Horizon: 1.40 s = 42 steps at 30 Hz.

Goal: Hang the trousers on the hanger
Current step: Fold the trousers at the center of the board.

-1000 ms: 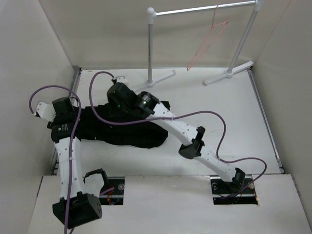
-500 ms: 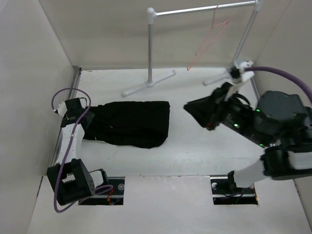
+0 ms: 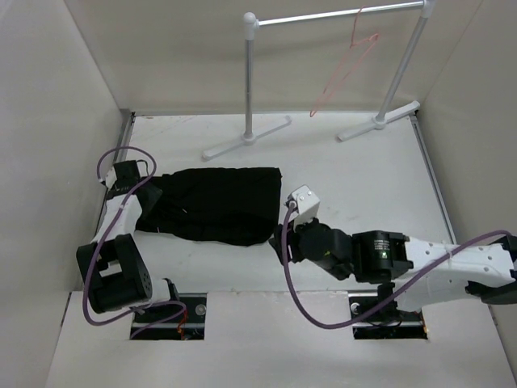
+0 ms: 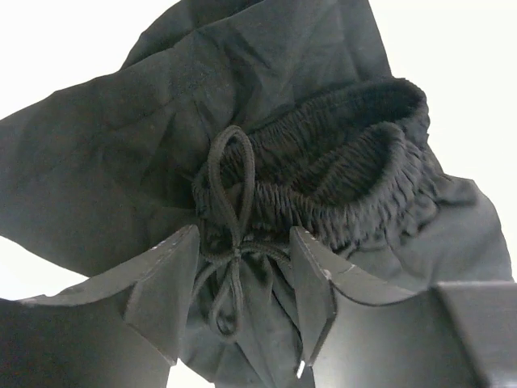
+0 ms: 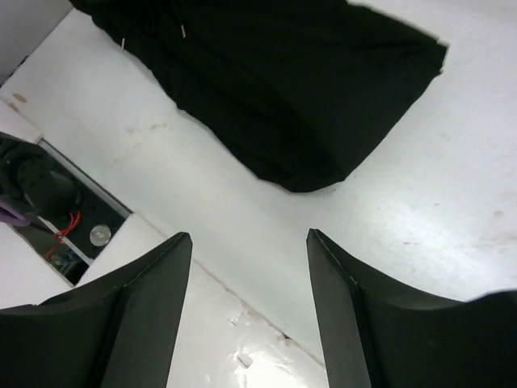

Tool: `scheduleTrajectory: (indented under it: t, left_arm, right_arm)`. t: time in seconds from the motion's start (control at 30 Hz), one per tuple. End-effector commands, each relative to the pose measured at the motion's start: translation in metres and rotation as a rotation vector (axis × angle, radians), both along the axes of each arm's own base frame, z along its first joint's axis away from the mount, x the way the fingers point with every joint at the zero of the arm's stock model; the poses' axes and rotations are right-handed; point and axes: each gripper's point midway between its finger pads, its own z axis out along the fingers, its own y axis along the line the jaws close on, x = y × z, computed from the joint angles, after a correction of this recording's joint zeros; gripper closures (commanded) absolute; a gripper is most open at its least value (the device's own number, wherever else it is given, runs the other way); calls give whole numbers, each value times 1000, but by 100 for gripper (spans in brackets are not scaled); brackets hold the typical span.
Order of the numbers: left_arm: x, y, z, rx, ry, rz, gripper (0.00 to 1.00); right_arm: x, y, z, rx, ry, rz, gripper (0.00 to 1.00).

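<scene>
White worktop (image 3: 355, 170), walled in plain beige, carries a white-and-grey tubular garment rail (image 3: 250, 81) along its far edge. The long black fabric trousers (image 3: 218, 202) lie flat toward the left edge. A thin pink-red wire hanger (image 3: 343, 69) hangs on the rail near the far right corner, faint against the wall. The left gripper (image 4: 244, 233), its fingers hidden from above, shows at the trousers' left end. There it stands spread astride the black drawstring (image 4: 230, 186) at the elastic waistband (image 4: 355, 170). The right gripper (image 5: 248, 236) is spread over bare worktop by the trousers' near right corner.
</scene>
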Motion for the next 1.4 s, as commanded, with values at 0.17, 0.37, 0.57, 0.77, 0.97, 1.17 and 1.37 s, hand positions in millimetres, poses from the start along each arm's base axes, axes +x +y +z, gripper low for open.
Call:
scheduleTrajectory:
  t: [0.17, 0.37, 0.57, 0.77, 0.97, 1.17, 1.37]
  left_arm:
    - [21, -8, 3, -38, -63, -45, 66]
    - [14, -9, 7, -45, -88, -26, 92]
    - [25, -19, 93, -8, -275, -48, 95]
    - [19, -41, 161, 0, -392, -88, 99]
    - [-20, 4, 210, 150, -435, 87, 100]
    - [-64, 53, 257, 376, -436, 280, 100]
    - [-99, 113, 154, 478, -109, 485, 100]
  right_arm:
    - [17, 12, -1, 297, 192, -15, 33]
    - [29, 0, -35, 285, 243, -63, 29]
    - [36, -1, -57, 294, 296, -67, 27]
    - [46, 3, -63, 295, 296, -66, 25]
    - [55, 5, -60, 308, 302, -47, 22]
    - [60, 11, -81, 289, 320, -36, 18]
    - [97, 30, -133, 246, 405, -63, 7]
